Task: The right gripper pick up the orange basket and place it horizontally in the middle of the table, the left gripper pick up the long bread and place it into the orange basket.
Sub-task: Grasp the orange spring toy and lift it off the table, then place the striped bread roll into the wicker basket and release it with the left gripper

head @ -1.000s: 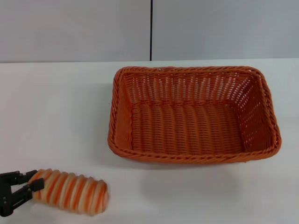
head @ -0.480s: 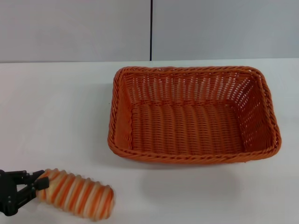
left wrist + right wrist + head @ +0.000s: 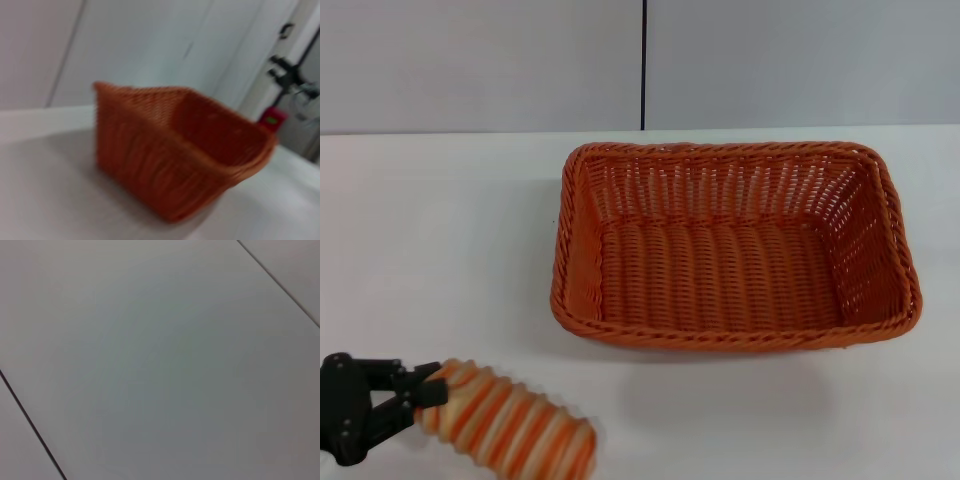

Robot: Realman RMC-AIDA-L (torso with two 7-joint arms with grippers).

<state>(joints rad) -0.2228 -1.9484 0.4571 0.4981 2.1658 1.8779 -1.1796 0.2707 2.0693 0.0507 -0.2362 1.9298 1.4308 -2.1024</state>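
The orange basket point(image 3: 735, 243) lies lengthwise across the middle of the white table point(image 3: 440, 230), empty; the left wrist view also shows the basket point(image 3: 175, 150). At the head view's lower left, my left gripper point(image 3: 420, 392) is shut on one end of the long bread point(image 3: 510, 425), a cream loaf with orange stripes that slants toward the bottom edge. The bread looks raised off the table, to the left of and nearer than the basket. The right gripper is out of view; its wrist view shows only a grey panelled surface.
A grey wall with a dark vertical seam point(image 3: 644, 65) runs behind the table. In the left wrist view, a dark stand point(image 3: 292, 75) and a red object point(image 3: 271, 119) sit beyond the basket.
My left gripper has moved right and slightly up with the bread in its grasp. The bread's free end has swung lower and rightward. The basket has stayed put.
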